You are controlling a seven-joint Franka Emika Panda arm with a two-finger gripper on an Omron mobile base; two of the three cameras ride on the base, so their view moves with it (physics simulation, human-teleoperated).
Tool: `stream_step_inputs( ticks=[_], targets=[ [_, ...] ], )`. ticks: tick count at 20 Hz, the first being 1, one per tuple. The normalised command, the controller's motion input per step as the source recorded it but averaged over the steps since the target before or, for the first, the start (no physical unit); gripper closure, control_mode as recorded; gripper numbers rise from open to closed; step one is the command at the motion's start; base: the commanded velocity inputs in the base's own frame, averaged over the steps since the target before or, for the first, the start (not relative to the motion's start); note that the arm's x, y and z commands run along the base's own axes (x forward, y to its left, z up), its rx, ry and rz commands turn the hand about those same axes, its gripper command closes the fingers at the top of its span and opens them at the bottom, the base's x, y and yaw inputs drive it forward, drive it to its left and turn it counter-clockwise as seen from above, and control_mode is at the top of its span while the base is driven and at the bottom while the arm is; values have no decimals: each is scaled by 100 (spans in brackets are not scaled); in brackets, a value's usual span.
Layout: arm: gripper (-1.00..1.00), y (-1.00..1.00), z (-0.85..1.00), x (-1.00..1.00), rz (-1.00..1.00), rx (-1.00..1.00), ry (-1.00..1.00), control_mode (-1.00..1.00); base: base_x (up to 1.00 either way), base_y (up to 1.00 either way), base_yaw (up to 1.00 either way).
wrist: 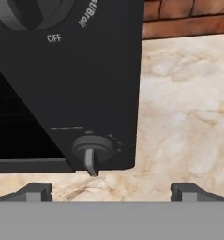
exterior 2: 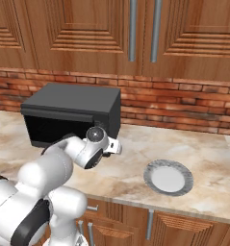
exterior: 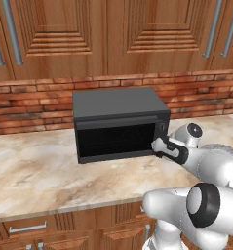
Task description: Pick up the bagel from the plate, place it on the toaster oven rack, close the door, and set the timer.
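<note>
The black toaster oven (exterior: 119,102) stands on the counter with its door (exterior: 115,139) shut. My gripper (exterior: 160,144) is at the oven's right control panel. In the hand view my gripper (wrist: 112,190) is open, its fingertips (wrist: 36,190) wide apart just below a small timer knob (wrist: 91,150) with its lever pointing down. Part of a larger dial (wrist: 29,9) marked OFF sits above it. The white plate (exterior 2: 150,170) lies empty on the counter to the oven's right. The bagel and the toaster oven rack are hidden behind the dark glass.
A brick backsplash (exterior: 35,102) and wooden wall cabinets (exterior: 64,34) rise behind the oven. The marble counter (exterior: 35,171) spreads to the oven's left and front. Drawers (exterior: 28,228) sit under the counter edge.
</note>
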Motion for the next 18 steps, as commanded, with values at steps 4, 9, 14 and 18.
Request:
stream_step_inputs(
  ticks=[4,9,14,18],
  targets=[
    [-100,0,-6,23,0,0,-2,-100,0,0,0],
    [-100,0,-22,22,0,0,0,-100,0,0,0],
    [-100,0,-27,22,0,0,0,-100,0,0,0],
    [-100,0,-12,24,0,0,0,-100,0,0,0]
  ],
)
